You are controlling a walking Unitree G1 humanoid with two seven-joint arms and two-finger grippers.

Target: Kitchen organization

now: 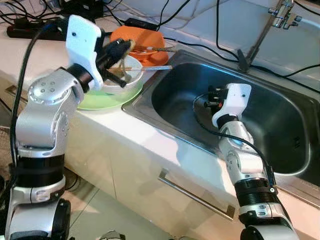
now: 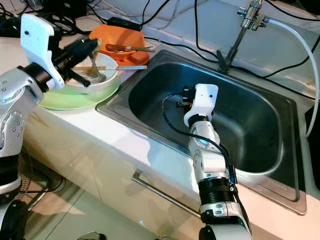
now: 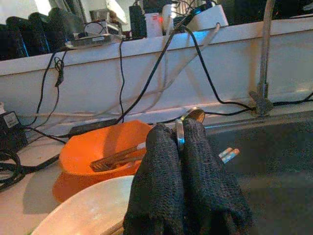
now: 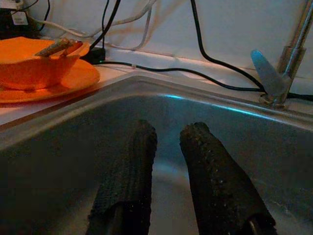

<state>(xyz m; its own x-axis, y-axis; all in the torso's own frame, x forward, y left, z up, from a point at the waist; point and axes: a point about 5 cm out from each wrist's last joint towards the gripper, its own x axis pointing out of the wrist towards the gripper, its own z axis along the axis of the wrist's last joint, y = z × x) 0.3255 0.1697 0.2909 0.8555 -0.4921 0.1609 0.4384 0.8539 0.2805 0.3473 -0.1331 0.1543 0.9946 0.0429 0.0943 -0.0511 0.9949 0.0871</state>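
Note:
My left gripper (image 1: 121, 48) is shut on a metal spoon (image 3: 194, 115), held just above a white bowl (image 1: 126, 82) that sits on a green plate (image 1: 107, 101) on the counter. A pair of chopsticks (image 2: 125, 67) lies across the bowl's rim. Behind it an orange bowl (image 1: 141, 39) on an orange plate holds more utensils (image 2: 127, 48). My right gripper (image 4: 168, 134) is held level above the steel sink (image 1: 285, 127), open, with nothing between its fingers.
A faucet (image 1: 281, 14) stands at the sink's back right. Black cables (image 1: 200, 46) run along the back wall and a power strip (image 1: 27, 31) lies at the counter's far left. A drawer handle (image 1: 195, 196) is below the counter edge.

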